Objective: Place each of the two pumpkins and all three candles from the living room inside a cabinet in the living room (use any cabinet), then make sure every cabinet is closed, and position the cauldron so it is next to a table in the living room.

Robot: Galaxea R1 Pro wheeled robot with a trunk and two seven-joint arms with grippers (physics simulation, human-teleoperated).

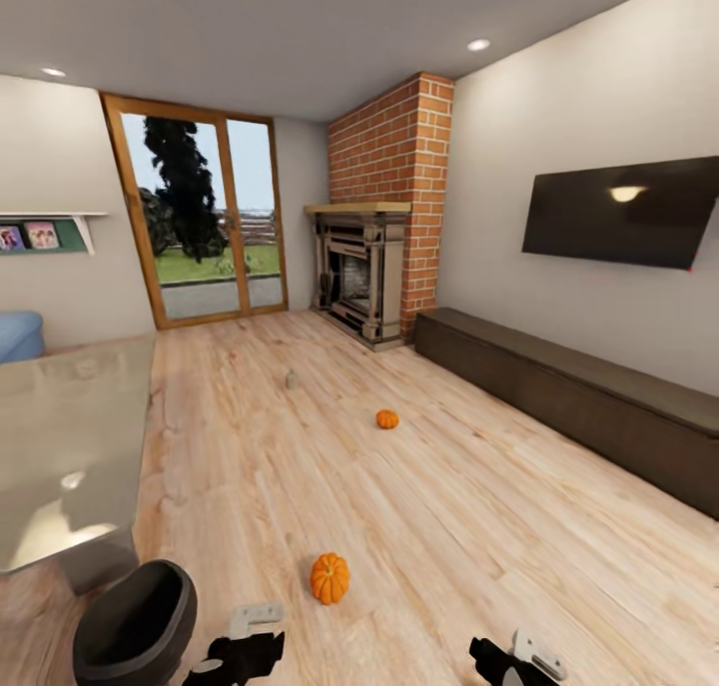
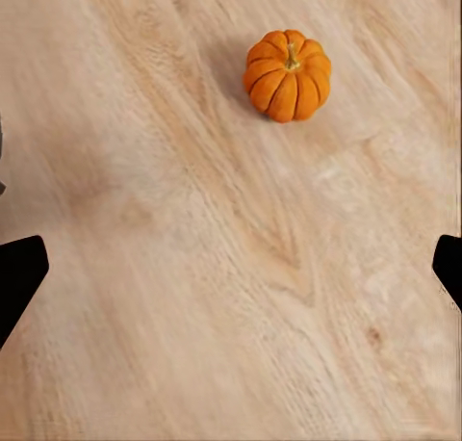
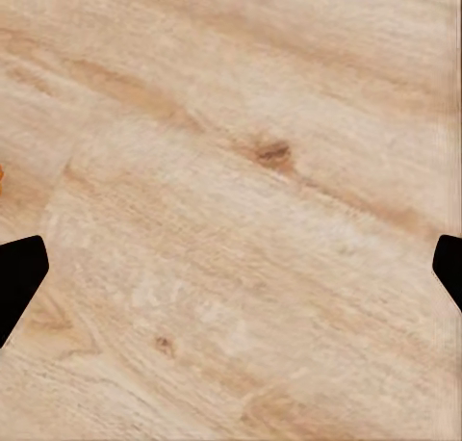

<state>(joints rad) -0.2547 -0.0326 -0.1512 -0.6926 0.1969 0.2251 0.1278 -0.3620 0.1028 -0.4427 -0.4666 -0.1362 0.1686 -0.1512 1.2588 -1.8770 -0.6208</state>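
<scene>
Two pumpkins lie on the wooden floor (image 1: pixel 479 526) ahead of me. The nearer pumpkin (image 1: pixel 330 578) sits just beyond my left gripper (image 1: pixel 245 651), and my left wrist camera catches it (image 2: pixel 288 75) upright, stem up, resting on bare planks well clear of my jaws. The farther pumpkin (image 1: pixel 387 419) sits out in the middle of the room, well apart from the first. Further still, towards the glass doors (image 1: pixel 205 217), a small greyish thing (image 1: pixel 292 378) stands on the floor; it is too small for me to tell what it is.

The cabinet (image 1: pixel 579 396), long, low and dark brown, runs along the right wall under the television (image 1: pixel 619 212), with all its fronts flush. A brick fireplace (image 1: pixel 374 267) fills the corner beyond it.

The cauldron (image 1: pixel 135 626), black and open-mouthed, stands on the floor just beside my left gripper, near the corner of the glossy bench (image 1: pixel 70 446).

My left jaws are spread wide with nothing between them. My right gripper (image 1: pixel 519 661) hangs over bare floor, its jaws likewise wide apart, holding nothing.
</scene>
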